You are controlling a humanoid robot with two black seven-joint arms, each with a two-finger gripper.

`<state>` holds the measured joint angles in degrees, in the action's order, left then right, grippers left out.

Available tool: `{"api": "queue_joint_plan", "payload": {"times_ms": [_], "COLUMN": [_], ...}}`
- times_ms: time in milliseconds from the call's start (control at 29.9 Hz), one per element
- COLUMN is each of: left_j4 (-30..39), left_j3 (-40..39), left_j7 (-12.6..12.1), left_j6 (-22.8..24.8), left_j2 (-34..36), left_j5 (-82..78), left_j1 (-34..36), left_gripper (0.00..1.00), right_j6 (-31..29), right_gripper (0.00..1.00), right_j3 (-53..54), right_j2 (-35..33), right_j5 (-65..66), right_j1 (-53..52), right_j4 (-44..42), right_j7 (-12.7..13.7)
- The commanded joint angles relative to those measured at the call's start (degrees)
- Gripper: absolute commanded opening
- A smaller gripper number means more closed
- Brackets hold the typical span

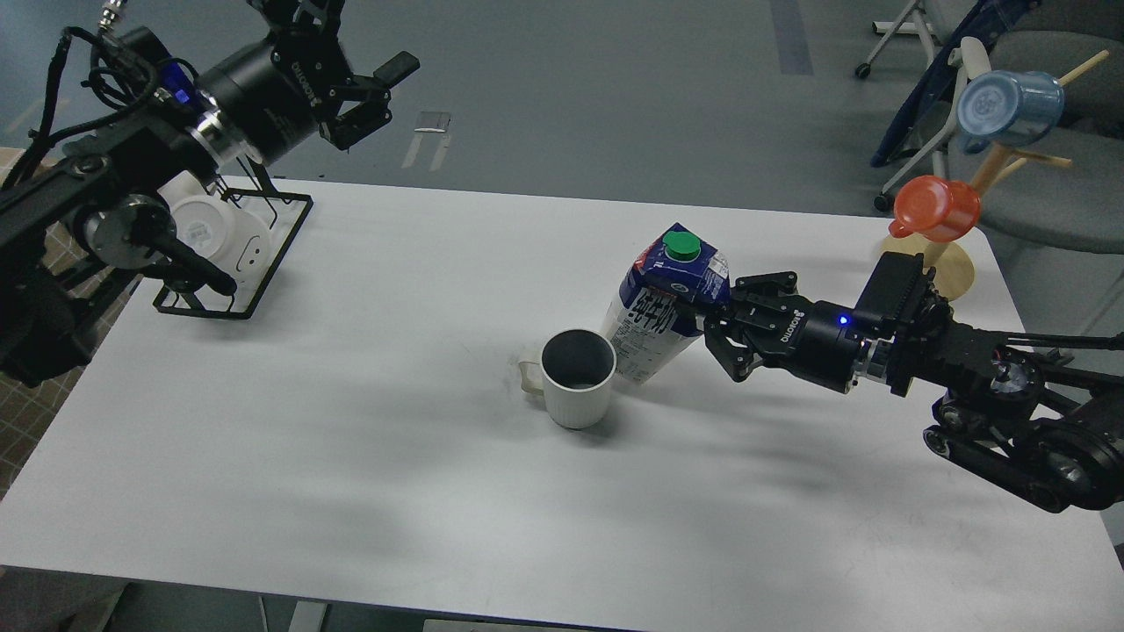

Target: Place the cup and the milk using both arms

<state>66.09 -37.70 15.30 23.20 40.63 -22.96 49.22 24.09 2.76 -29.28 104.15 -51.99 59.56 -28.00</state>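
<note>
The cup [577, 382], a white ribbed mug with a dark inside and its handle to the left, stands upright near the middle of the white table [369, 456]. The milk [659, 312], a blue-and-white carton with a green cap, is tilted right behind it, touching or nearly touching the cup. My right gripper [713, 318] comes in from the right and its fingers close around the carton's right side. My left gripper [373, 92] is raised at the far left, above the table's back edge, open and empty.
A black wire rack [230, 303] with smooth white mugs stands at the back left under my left arm. A wooden cup tree [953, 263] at the back right holds an orange cup [938, 209] and a blue cup [1008, 110]. Chairs stand beyond the table.
</note>
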Motion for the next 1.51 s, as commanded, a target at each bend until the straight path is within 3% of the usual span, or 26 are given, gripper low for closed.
{"api": "queue_joint_plan", "payload": {"times_ms": [0,167,301,368,435,636,971,1272,1473], "left_j4": [0.00,0.00,0.00,0.00,0.00,0.00,0.00,0.00,0.00], "left_j3": [-0.09,-0.09,-0.09,-0.09,-0.09,-0.27,-0.53,-0.44,-0.44], "left_j7": [0.08,0.08,0.08,0.08,0.08,0.08,0.08,-0.01,-0.18], "left_j6": [0.00,0.00,0.09,0.09,0.09,0.09,0.18,0.09,0.09], "left_j2": [-0.03,-0.03,-0.03,-0.03,-0.03,0.06,0.50,0.50,0.50], "left_j5": [0.02,0.02,0.02,0.02,0.02,0.02,0.02,0.02,0.02], "left_j1": [0.00,0.00,0.00,0.00,0.00,0.00,0.00,-0.09,-0.18], "left_gripper": [0.98,0.98,0.98,0.98,0.98,0.98,0.98,0.98,0.98], "right_j6": [-0.01,-0.01,-0.01,-0.01,-0.01,0.08,0.17,-1.32,-6.67], "right_gripper": [0.00,0.03,0.32,0.39,0.55,0.76,0.82,0.84,0.84], "right_j3": [-0.12,-0.12,-0.12,-0.12,-0.12,-0.12,-0.03,0.06,2.50], "right_j2": [0.02,0.19,0.37,0.37,0.28,0.10,-3.41,-22.28,-34.07], "right_j5": [0.00,0.00,0.00,0.00,0.00,-0.18,-0.44,-2.45,-17.18], "right_j1": [0.22,0.05,0.22,0.22,0.31,0.31,0.14,0.14,-2.22], "right_j4": [-0.23,-0.32,-0.32,-0.32,-0.32,-0.23,2.14,20.30,33.76], "right_j7": [0.00,0.00,0.00,0.00,0.00,0.00,0.00,0.00,0.00]}}
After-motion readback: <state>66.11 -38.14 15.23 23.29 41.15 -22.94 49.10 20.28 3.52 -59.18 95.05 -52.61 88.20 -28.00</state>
